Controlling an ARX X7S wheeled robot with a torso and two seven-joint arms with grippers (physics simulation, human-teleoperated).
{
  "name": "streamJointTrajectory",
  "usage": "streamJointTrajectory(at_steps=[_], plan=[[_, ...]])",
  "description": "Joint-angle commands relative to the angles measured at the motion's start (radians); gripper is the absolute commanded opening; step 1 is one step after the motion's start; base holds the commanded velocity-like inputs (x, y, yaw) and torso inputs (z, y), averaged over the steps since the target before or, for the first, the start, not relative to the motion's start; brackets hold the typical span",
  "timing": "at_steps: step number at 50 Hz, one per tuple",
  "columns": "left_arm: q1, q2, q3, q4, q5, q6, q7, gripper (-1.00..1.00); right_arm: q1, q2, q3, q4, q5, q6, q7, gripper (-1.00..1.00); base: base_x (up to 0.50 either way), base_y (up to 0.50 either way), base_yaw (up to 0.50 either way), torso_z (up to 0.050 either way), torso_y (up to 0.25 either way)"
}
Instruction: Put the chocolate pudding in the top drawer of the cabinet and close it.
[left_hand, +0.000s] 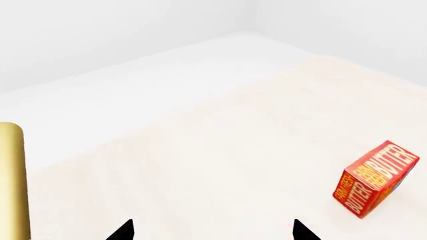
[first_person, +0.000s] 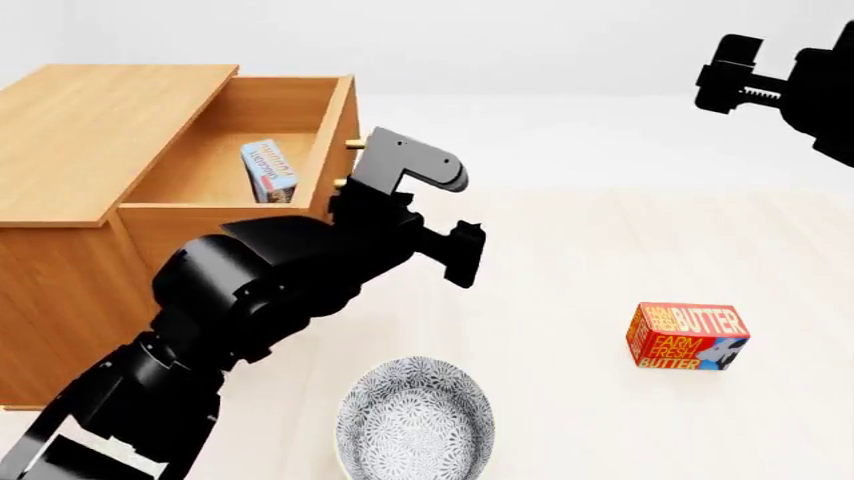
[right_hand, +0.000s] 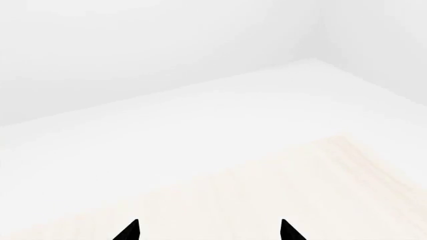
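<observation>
Showing a cabinet with its top drawer pulled well out over a pale worktop. Holds the pudding already: a small blue box standing tilted on edge inside the drawer, close to the drawer front. Leaves only the closing, by the look of it.

Places the left pincer just outside the drawer front, tips spread wide and holding nothing. Catches the brass handle at the edge of the left wrist view, off to one side of the tips, not between them. Hides most of that handle behind the left arm in the head view, with only one brass peg showing at the drawer front.

Puts the right pincer high and well away from the drawer, also spread and empty, facing bare worktop and wall.

Points to the left arm as much the nearer for the push. Calls, most likely, for pressing the drawer front straight toward the cabinet body, along the line of the drawer's slide, with the pincer brought square onto the front first. Cannot tell whether any part of the arm touches the front now.

Adds a butter box well away from the drawer and a patterned bowl nearer the robot, both off that line.
</observation>
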Motion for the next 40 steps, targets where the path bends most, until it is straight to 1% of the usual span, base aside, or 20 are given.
streamJointTrajectory(at_steps=[1, 11, 40], plan=[[-0.002, -0.063, -0.027, -0.014, 0.012, 0.002, -0.003, 1.00, 0.002, -0.003, 0.005, -0.001, -0.002, 0.004, 0.003, 1.00, 0.00, 0.00, 0.00, 0.000, 0.000], [0.008, -0.129, -0.051, 0.003, 0.004, -0.001, -0.010, 1.00, 0.003, -0.018, 0.010, 0.008, -0.004, 0.009, 0.001, 1.00, 0.00, 0.00, 0.00, 0.000, 0.000], [0.023, -0.263, -0.109, -0.048, 0.015, 0.024, -0.020, 1.00, -0.006, -0.060, 0.020, 0.052, -0.008, 0.018, -0.018, 1.00, 0.00, 0.00, 0.00, 0.000, 0.000]])
